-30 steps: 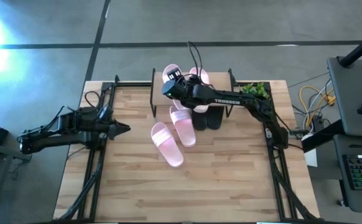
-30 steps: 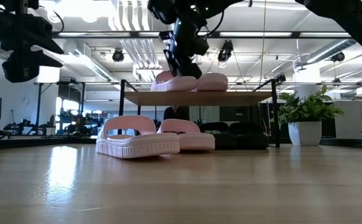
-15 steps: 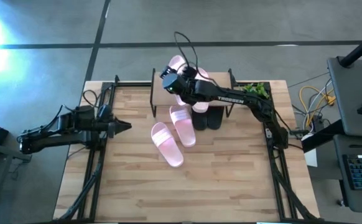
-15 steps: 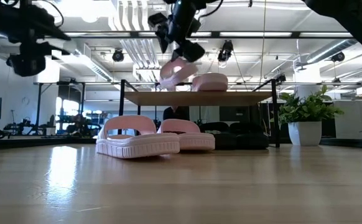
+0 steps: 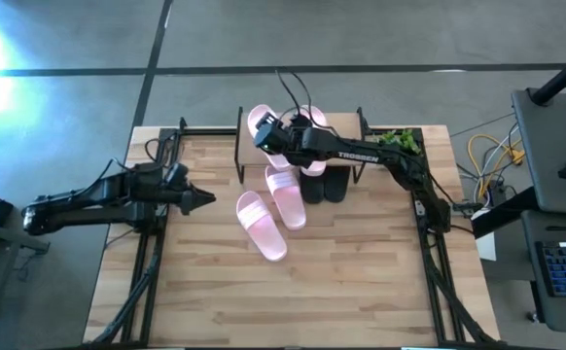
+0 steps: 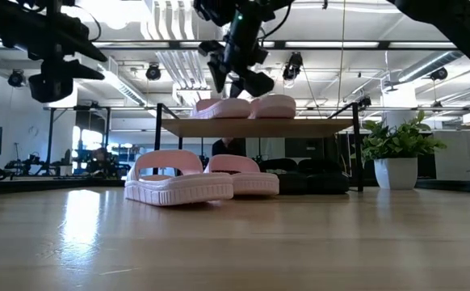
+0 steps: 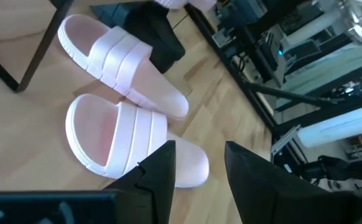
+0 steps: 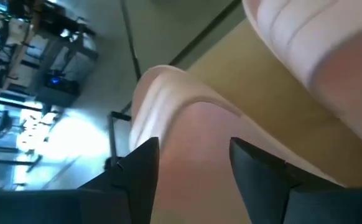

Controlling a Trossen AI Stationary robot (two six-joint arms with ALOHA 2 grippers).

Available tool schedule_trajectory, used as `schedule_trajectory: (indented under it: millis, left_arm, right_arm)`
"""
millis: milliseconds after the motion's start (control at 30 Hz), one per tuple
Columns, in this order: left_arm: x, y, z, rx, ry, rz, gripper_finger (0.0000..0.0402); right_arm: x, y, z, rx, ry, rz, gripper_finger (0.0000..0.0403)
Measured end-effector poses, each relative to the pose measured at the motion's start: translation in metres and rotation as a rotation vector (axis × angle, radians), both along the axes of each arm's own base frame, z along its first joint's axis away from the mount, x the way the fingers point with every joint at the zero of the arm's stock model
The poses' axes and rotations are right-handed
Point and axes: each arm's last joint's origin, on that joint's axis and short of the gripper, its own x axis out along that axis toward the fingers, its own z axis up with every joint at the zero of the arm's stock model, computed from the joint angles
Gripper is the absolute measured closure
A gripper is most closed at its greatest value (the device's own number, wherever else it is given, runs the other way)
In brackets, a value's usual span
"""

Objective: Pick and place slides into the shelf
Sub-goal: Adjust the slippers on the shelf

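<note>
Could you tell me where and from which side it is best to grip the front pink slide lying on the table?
Probably across the wide strap of the front pink slide, coming straight down: it lies sole-down and the raised strap arches clear of the footbed.

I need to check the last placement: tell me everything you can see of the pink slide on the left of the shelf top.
The pale pink slide looks foam-like, with one wide strap. It lies flat on the shelf, on the light wood top, close beside a second pink slide. The right gripper hovers just above it, fingers open, not holding it. In the high view its end sticks out past the arm.
</note>
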Motion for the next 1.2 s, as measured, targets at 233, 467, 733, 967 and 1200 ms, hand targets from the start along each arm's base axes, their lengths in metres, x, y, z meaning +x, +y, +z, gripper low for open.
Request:
schedule_trajectory:
  millis: [233, 467, 733, 967, 1200]
  left_arm:
    - [0.002, 0.001, 0.014, 0.04, -0.032, 0.003, 0.0279]
    - [0.006, 0.001, 0.059, 0.179, -0.161, -0.068, 0.0279]
    - [0.072, 0.03, 0.077, 0.428, 0.191, -0.225, 0.0299]
    - [0.134, 0.095, 0.083, 0.38, 0.36, -0.284, 0.0394]
    - [0.143, 0.158, 0.112, 0.382, 0.376, -0.119, 0.04]
  right_arm:
    - [-0.005, 0.006, 0.02, -0.069, 0.102, 0.111, 0.0215]
    - [-0.016, 0.023, 0.075, -0.388, 0.577, 0.624, 0.0215]
    - [-0.076, 0.047, 0.087, -0.171, 0.978, 0.802, 0.0267]
    - [-0.113, 0.052, 0.098, -0.124, 1.081, 0.816, 0.0383]
    - [-0.18, 0.049, 0.127, -0.122, 0.986, 0.709, 0.0393]
